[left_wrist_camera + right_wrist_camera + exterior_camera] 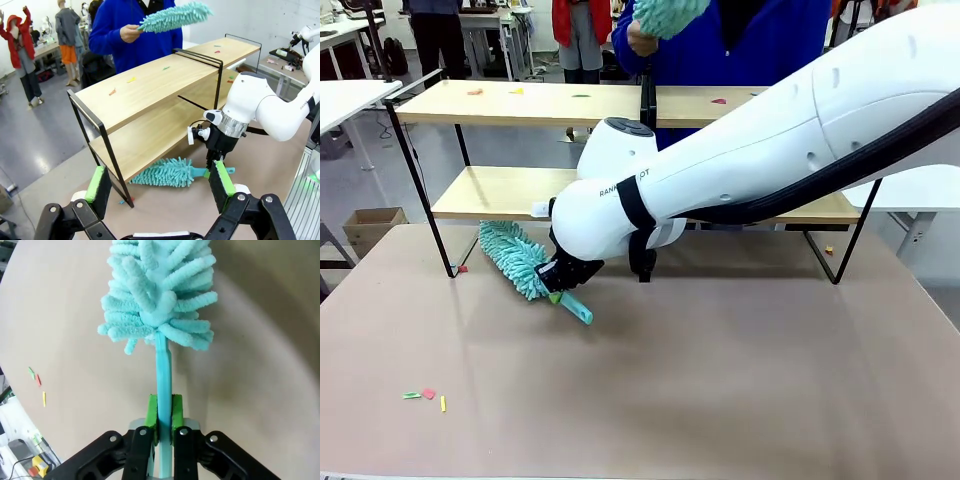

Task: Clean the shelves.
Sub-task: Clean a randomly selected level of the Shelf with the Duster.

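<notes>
Currently the right hand (164,412) pinches the teal duster (515,258) by its handle; its long axis runs from that hand toward the left end of the shelves (500,195), head resting on the desk (720,380) just before the lower board. The left hand (159,182) hangs spread, farther off.

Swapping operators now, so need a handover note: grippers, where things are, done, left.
Right gripper: jaws shut on the handle of the duster, whose head lies on the tabletop by the left front leg of the shelves.
Left gripper: open, holding nothing, facing the shelves.
Person's hand holds a second duster over the top board.
Done: duster grasped.
Left: coloured scraps lie on the top board, to be swept off.
</notes>
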Robot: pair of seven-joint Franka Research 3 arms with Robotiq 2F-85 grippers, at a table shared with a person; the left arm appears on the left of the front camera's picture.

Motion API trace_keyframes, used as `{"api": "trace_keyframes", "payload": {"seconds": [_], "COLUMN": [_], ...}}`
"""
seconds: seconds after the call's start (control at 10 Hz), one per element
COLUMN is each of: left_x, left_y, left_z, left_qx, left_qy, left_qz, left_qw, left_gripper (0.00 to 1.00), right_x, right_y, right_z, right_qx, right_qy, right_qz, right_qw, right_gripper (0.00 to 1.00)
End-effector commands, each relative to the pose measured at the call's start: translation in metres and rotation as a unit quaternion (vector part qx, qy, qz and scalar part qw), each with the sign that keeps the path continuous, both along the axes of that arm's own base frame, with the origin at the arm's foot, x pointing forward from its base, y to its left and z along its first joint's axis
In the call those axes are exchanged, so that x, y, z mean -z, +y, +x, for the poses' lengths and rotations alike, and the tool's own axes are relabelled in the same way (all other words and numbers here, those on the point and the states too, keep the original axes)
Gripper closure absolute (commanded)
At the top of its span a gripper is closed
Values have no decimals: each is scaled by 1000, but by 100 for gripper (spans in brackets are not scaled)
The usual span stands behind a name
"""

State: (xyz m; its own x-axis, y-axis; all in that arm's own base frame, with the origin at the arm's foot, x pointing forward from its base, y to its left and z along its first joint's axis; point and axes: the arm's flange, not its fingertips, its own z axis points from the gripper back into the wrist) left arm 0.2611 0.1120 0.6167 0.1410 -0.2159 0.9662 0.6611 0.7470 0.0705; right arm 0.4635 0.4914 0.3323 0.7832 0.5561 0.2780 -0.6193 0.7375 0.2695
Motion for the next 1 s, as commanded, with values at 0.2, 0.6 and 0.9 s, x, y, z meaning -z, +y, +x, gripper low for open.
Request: {"api": "trace_keyframes", "payload": {"seconds": [0.2, 0.6, 0.9], "left_x": [0, 0, 0], "left_y": [0, 0, 0], "left_z": [0, 0, 0], "left_qx": [1, 1, 1], "left_qy": [1, 1, 1], "left_qz": [5, 5, 5], "left_qw": [1000, 1000, 1000], "left_gripper": [0, 0, 0], "right_x": [-10, -21, -30], "right_y": [14, 4, -17], "right_z": [-1, -11, -27], "right_qx": [-56, -125, -198], "right_qy": [-18, -57, -40], "right_qz": [-27, -112, -104], "right_qw": [998, 984, 974], "right_gripper": [88, 88, 88]}}
